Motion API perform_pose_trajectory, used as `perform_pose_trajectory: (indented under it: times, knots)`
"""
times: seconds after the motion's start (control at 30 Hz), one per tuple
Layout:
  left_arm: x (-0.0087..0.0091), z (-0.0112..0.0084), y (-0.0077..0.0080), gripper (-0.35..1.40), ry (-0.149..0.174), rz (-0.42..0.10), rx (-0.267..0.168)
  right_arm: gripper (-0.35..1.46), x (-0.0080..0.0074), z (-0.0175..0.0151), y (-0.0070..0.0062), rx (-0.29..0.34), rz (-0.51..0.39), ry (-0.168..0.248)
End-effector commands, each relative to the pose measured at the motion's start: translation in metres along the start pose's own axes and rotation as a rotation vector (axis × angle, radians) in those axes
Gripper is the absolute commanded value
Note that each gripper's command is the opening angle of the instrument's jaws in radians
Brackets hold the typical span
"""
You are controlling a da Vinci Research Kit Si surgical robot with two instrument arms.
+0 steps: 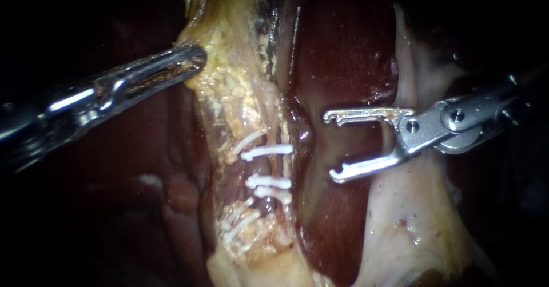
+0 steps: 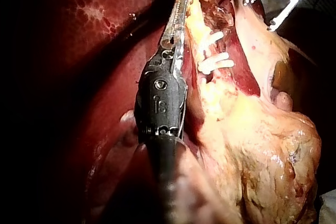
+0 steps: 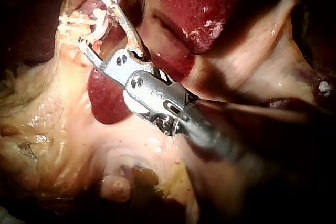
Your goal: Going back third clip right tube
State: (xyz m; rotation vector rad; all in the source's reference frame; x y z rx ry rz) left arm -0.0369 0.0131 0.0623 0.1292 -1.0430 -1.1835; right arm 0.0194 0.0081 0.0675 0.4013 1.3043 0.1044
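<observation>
White clips sit across two pale tubes in the middle of the endoscope view. Three of them (image 1: 267,181) lie on the right tube (image 1: 284,164). My right instrument (image 1: 333,147) stands just right of those clips with its jaws wide open and nothing between them. It appears as well in the right wrist view (image 3: 97,19), close to the clips (image 3: 73,22). My left instrument (image 1: 193,59) has its jaws shut on the edge of yellow fatty tissue (image 1: 229,41) above the tubes. The left wrist view shows the left instrument (image 2: 180,3) lying along that tissue.
Dark red liver (image 1: 343,52) lies behind the right instrument. Pale tissue (image 1: 412,218) spreads below and right of the right instrument. More clips (image 1: 237,218) cross the left tube lower down. My right instrument (image 2: 261,13) shows far ahead in the left wrist view.
</observation>
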Motion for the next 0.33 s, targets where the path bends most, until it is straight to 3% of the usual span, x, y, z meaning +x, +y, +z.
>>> perform_pose_trajectory:
  times: [0.03,0.33]
  knots:
    - [0.0002,0.0002,0.0000,-0.35,0.005,0.000,-0.001,0.60,0.0000,0.0000,0.0000,0.000,0.001,0.000]
    - [0.0005,0.0005,-0.0001,-0.35,0.011,0.002,0.005,0.60,0.0001,0.0000,0.0000,-0.002,0.001,0.006]
